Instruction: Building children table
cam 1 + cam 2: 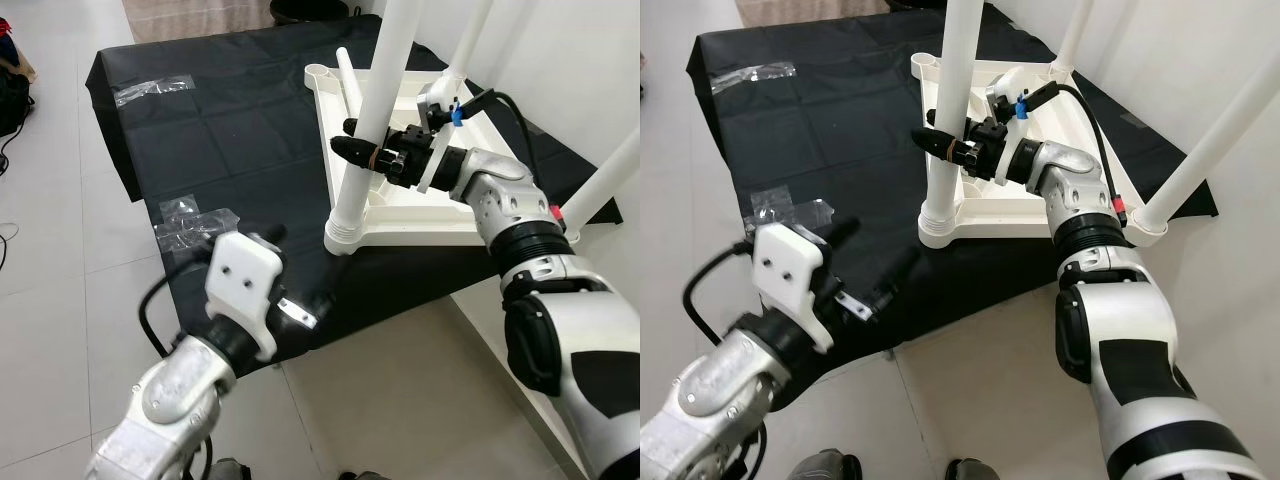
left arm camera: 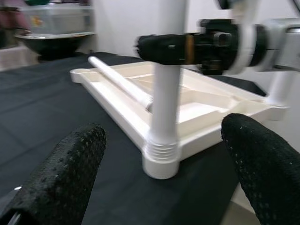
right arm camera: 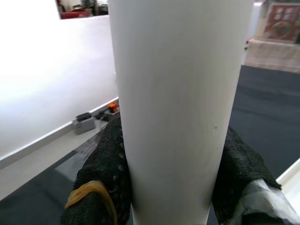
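Note:
A white children's table [image 1: 420, 235] lies upside down on a black cloth [image 1: 230, 120]. Three white legs stand up from its corners. My right gripper [image 1: 360, 152] is shut on the near-left leg [image 1: 375, 110] about a third of the way up; in the right wrist view its fingers [image 3: 105, 168] press both sides of that leg [image 3: 178, 93]. One loose leg [image 1: 347, 80] lies inside the tabletop. My left gripper [image 1: 872, 255] hovers open and empty over the cloth's front edge, aimed at the base of the held leg [image 2: 161, 159].
Two clear plastic bags [image 1: 150, 90] [image 1: 190, 220] lie on the cloth. A small metal part [image 1: 298, 312] sits on my left gripper. A white wall runs along the right behind the table. Tile floor [image 1: 60, 230] surrounds the cloth; a dark bag [image 1: 12, 95] lies far left.

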### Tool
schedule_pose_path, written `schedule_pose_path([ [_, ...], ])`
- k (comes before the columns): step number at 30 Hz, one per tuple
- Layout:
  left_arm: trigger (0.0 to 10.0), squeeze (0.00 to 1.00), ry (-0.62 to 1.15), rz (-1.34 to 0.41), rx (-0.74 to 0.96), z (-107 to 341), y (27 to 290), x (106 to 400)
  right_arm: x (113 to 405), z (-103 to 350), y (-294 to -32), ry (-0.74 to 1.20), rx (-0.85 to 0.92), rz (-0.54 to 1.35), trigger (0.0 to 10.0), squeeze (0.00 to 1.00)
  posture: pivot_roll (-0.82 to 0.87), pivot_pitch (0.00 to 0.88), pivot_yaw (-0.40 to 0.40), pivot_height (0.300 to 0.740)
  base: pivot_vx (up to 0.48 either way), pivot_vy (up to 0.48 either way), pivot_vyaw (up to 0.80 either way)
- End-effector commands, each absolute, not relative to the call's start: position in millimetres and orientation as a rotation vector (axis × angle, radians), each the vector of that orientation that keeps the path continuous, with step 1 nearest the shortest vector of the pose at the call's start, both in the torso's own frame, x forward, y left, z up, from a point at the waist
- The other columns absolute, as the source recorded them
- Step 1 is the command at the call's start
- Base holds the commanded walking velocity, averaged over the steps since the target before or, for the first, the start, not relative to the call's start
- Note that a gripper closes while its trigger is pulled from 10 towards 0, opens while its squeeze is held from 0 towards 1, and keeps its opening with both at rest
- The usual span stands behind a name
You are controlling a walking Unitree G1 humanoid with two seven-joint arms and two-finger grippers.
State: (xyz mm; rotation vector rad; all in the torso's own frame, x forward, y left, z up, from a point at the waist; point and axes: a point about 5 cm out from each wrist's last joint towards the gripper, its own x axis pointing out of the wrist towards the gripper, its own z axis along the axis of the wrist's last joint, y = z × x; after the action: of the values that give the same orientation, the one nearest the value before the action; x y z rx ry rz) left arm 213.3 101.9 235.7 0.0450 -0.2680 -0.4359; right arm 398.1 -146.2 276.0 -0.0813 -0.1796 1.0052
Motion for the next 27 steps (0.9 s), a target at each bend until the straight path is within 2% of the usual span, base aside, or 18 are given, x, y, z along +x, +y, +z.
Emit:
schedule_pose_path([
  [1,10.0,0.00,-0.277,-0.410,0.067,237,108,218,400,271,-151,-0.186,-0.118,0.916,0.0,0.00,0.09,0.153,-0.097,0.740,0.000,0.000,0.00],
  [4,10.0,0.00,-0.291,-0.387,0.083,240,114,222,401,267,-152,-0.180,-0.136,0.849,0.0,0.00,0.09,0.152,-0.097,0.740,0.000,0.000,0.00],
  [7,10.0,0.00,-0.305,-0.370,0.098,244,119,227,407,258,-157,-0.143,-0.138,0.676,0.0,0.00,0.09,0.152,-0.097,0.740,0.000,0.000,0.00],
  [15,10.0,0.00,-0.312,-0.372,0.098,245,117,228,412,246,-157,-0.088,-0.139,0.433,0.0,0.00,0.09,0.159,-0.098,0.740,0.000,0.000,0.00],
  [18,10.0,0.00,-0.313,-0.381,0.093,245,114,227,412,238,-150,-0.060,-0.121,0.263,0.0,0.00,0.08,0.161,-0.100,0.740,0.000,0.000,0.00],
  [21,10.0,0.00,-0.312,-0.383,0.092,244,113,227,412,237,-149,-0.049,-0.097,0.224,0.0,0.00,0.08,0.161,-0.100,0.740,0.000,0.000,0.00],
  [24,10.0,0.00,-0.314,-0.397,0.074,245,108,226,407,234,-137,-0.046,-0.047,-0.017,0.0,0.00,0.08,0.163,-0.098,0.740,0.000,0.000,0.00],
  [27,10.0,0.00,-0.315,-0.401,0.068,245,106,225,405,234,-133,-0.048,-0.039,-0.080,0.0,0.00,0.08,0.163,-0.098,0.740,0.000,0.000,0.00],
])
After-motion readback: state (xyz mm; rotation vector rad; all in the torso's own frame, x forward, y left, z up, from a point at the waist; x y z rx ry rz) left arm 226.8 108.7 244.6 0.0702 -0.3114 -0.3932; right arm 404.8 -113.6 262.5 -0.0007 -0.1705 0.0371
